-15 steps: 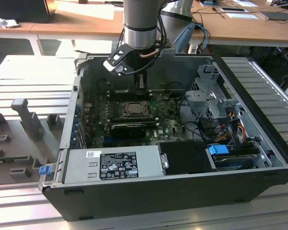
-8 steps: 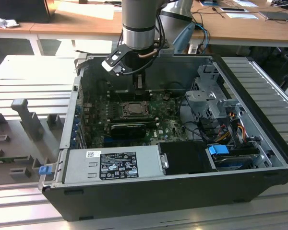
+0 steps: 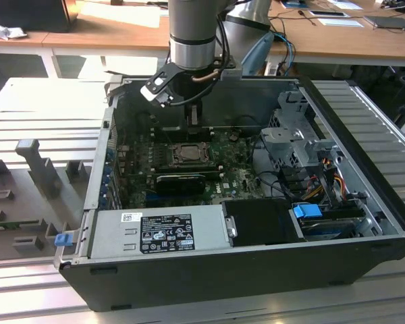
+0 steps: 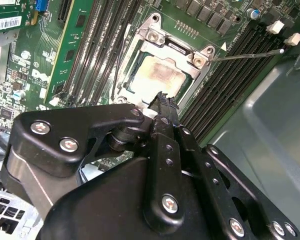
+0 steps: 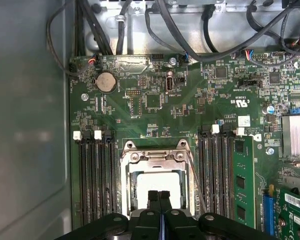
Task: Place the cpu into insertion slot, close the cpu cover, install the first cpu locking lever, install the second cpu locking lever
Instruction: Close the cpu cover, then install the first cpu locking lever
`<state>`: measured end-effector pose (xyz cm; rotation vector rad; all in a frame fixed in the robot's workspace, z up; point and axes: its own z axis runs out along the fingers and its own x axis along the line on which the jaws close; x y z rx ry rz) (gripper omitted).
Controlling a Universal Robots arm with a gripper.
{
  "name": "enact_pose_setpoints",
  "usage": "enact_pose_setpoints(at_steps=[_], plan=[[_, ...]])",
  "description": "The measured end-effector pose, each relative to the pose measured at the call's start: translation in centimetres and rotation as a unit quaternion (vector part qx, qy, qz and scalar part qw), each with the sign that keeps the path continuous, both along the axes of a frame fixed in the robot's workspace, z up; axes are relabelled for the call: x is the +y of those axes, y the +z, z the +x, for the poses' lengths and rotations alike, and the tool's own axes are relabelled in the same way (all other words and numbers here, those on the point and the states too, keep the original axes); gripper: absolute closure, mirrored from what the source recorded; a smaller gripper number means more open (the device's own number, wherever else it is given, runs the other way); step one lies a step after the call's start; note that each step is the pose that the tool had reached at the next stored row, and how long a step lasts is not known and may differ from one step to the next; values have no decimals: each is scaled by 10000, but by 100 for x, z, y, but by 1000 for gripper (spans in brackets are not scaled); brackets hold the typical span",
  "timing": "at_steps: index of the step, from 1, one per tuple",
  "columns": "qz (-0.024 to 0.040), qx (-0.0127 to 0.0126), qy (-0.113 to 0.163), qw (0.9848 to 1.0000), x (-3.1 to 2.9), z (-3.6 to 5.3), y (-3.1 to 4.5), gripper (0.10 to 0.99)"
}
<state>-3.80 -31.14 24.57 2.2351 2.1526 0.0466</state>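
**A:** Case [image 3: 209, 270] first. Its dark near wall runs along the bottom of the exterior view, and it lies open-topped on the ribbed grey counter [image 3: 34, 101].

**B:** And the arm?

**A:** The arm [image 3: 192, 27] comes down from the top middle of that frame into the far half of the case.

**B:** What are the big parts inside?

**A:** A grey power supply [image 3: 158, 233] sits along the near wall, toward the exterior view's left. Behind it the green board [image 3: 239, 177] covers the case floor.

**B:** What is the tool doing?

**A:** The tool [image 3: 193, 125] hangs right over the slot [image 3: 174, 154], near the centre of the frame. Both wrist views show it [image 4: 162, 96] [image 5: 158, 194] with its two black fingers [image 5: 152, 200] pressed together and nothing between them. I cannot tell whether the tips touch anything below.

**B:** Where is the cpu?

**A:** The cpu [image 5: 157, 181] is seated in the slot, and its pale face shows through the cut-out. The silver cover [image 5: 155, 164] lies down over it, framing it on all sides.

**B:** Any levers?

**A:** One thin lever [image 4: 245, 54] juts from a corner of the cover and slants out across the black memory slots [image 5: 95, 180] beside it. The first wrist view shows that rod [image 5: 197, 182] too.

**B:** And the smallest thing?

**A:** A round coin cell [image 5: 106, 80] on the board, well apart from the slot.
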Motion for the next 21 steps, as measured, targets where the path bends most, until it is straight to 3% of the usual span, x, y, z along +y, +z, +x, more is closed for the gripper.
enact_pose_setpoints(at_steps=[5,9,12,17,21], plan=[[0,0,0,10000,0,-105,-6,980],[0,0,0,10000,0,-248,-7,980],[-8,2,1,10000,-1,-258,3,980],[-11,0,0,10000,0,-258,122,980],[-72,0,0,10000,0,-258,228,980]])
